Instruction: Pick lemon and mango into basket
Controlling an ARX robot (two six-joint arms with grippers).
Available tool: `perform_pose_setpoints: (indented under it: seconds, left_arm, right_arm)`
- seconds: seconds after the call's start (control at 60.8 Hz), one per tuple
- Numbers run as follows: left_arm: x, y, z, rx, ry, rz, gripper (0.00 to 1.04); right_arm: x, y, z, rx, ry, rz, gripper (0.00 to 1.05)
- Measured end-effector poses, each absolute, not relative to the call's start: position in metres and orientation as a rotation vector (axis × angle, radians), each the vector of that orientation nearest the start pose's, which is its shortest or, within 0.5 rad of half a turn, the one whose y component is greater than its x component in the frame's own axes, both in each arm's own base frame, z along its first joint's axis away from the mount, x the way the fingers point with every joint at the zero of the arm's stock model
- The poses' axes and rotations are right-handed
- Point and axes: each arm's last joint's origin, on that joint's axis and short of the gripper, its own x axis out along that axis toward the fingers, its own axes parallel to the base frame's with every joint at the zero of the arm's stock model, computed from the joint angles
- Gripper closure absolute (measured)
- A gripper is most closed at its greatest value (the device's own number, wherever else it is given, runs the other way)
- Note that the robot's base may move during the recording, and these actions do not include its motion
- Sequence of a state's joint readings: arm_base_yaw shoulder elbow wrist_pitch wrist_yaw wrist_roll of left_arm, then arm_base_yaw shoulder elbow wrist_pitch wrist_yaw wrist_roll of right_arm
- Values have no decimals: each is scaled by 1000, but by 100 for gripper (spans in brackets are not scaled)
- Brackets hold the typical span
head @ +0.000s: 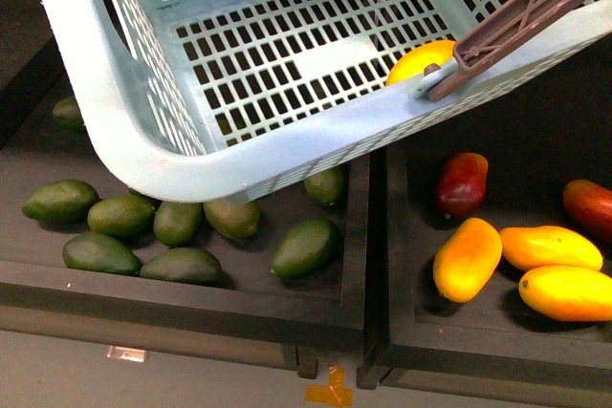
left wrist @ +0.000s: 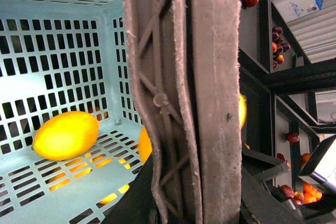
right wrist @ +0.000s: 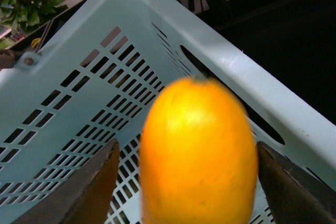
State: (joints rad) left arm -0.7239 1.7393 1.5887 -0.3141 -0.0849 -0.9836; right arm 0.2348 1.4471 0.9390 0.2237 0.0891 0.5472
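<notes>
Teal plastic basket tilted across 10 to 2 o'clock of front view, over two dark trays. Brown handle at 2 o'clock, also running close through left wrist view, with dark parts of left gripper on both sides of it; looks clamped on that handle. Lemon lying on slotted basket floor, seen in left wrist view. Yellow fruit peeking over basket rim near 1 o'clock in front view, lemon or mango not certain. Mango blurred in right wrist view, above basket lattice, between fingers of right gripper; jaws spread, lattice showing through gap beside one finger, so not clamped. Lower down in front view: dark green fruits in left tray at 7 o'clock; loose yellow-orange fruits and dark red fruits in right tray at 4 to 5 o'clock.
</notes>
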Motion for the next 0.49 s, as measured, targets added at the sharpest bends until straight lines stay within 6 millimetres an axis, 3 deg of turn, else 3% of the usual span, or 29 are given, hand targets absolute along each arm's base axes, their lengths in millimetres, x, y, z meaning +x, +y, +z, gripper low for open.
perform_pose_setpoints:
  seconds: [0.132,0.247,0.345,0.395,0.493]
  left_arm:
    - [303,-264,343,-747,699,-362,86]
    - [302,-265,343,-747,698,-359,86]
    - [303,-265,343,-749,697,-355,86]
    - [303,-265,343,-748,696,-355,86]
    - [303,-264,343,-749,696,-353,86]
  right_arm:
    - [313,67,275,503,301,55,8]
    - [299,50,282,491,267,34,9]
    - [275,25,288,463,240,-18,9]
    - [248,6,291,349,122,-12,17]
    - [217,0,283,159,-26,-6,35]
